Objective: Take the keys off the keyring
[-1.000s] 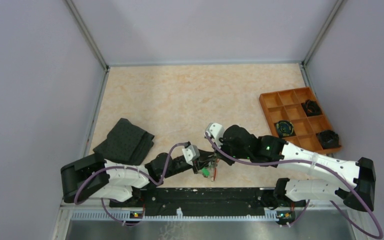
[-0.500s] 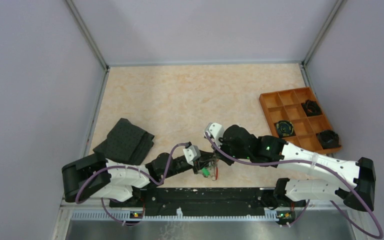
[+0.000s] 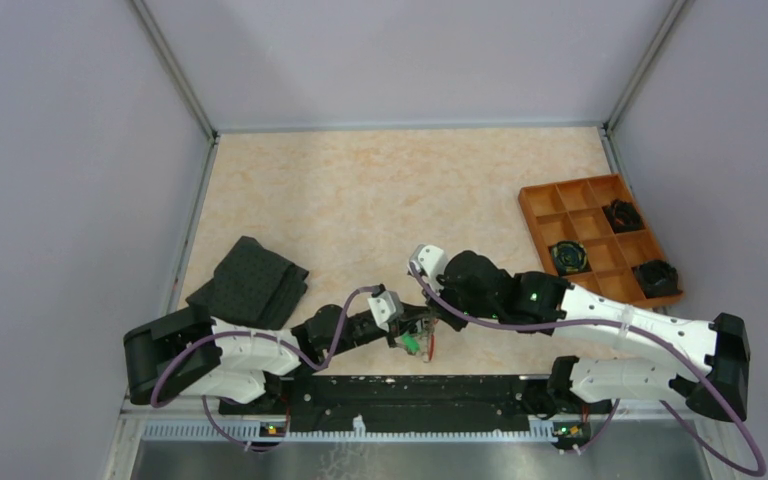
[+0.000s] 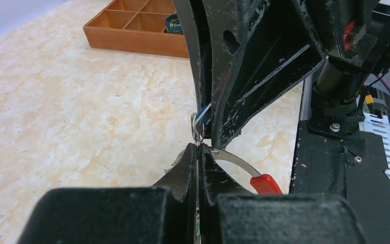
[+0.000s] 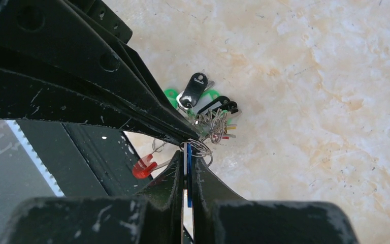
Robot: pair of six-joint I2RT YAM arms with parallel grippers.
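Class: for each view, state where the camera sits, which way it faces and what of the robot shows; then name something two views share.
Top: above and behind the robot, facing down on the table; left arm and right arm show whole.
Left wrist: on the left arm, facing along its left hand toward the right hand and tray.
Right wrist: on the right arm, facing down past its hand at the keys; left hand shows top left.
Shared: both wrist views show the red sleeve of the keyring.

No writing, label, brand, number or sign can be read anywhere in these views, neither on the keys (image 5: 197,87) nor on the orange tray (image 3: 548,203) at three o'clock on the worktop.
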